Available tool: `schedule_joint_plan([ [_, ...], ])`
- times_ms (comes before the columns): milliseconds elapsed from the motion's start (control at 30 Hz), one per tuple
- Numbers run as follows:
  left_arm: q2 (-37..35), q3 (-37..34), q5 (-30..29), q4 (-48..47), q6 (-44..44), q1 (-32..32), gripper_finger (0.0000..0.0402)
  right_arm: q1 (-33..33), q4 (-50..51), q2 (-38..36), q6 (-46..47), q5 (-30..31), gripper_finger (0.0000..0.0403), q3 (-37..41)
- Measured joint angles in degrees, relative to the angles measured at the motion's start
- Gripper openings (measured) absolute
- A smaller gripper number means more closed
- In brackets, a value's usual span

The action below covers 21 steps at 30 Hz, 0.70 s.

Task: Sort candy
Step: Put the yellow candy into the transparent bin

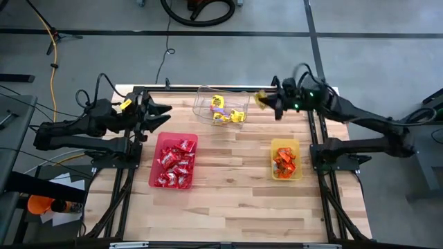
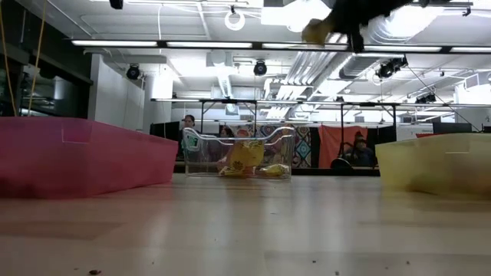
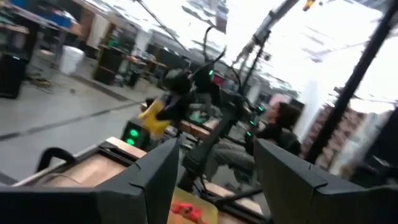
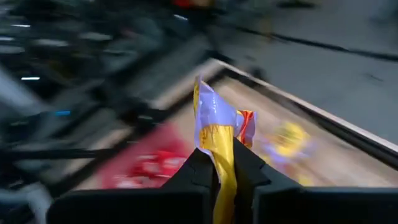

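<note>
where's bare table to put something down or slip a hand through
Bare wood runs along the near edge of the table, below the red tray and yellow tray. A wide bare strip also lies between those two trays. It is crowded at the far edge, around the clear tray and the right gripper.

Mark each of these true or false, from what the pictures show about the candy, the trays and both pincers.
1. The right pincer is shut on a yellow wrapped candy packet. True.
2. The red plastic tray holds orange packets. False: it holds red ones.
3. The left pincer is open and holds nothing. True.
4. The clear plastic tray is empty. False: yellow packets lie in it.
5. The yellow plastic tray holds orange packets. True.
</note>
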State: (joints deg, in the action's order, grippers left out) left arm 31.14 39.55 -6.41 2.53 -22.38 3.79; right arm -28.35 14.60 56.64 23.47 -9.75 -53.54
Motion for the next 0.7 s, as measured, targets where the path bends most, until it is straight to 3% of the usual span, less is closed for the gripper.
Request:
schedule_joint_plan([
  [167, 0.99, 0.00, 3.81, -1.34, -0.75, -0.10, 0.0197, 12.50, -5.19, -1.30, -3.16, 3.18, 0.0004, -0.02],
  [367, 3.55, 0.00, 4.57, -1.43, -1.45, -0.09, 0.0197, 22.70, -8.98, 4.07, -6.99, 8.33, 0.0006, 0.00],
  [567, 7.32, 0.00, 3.77, 1.29, -4.03, -0.08, 0.0197, 25.47, -9.69, 9.06, -7.38, 8.45, 0.0006, 0.00],
  [700, 10.51, 0.00, 3.72, 6.39, -5.14, -0.10, 0.0197, 22.51, -12.74, 10.97, -8.52, 8.42, 0.0007, 0.00],
])
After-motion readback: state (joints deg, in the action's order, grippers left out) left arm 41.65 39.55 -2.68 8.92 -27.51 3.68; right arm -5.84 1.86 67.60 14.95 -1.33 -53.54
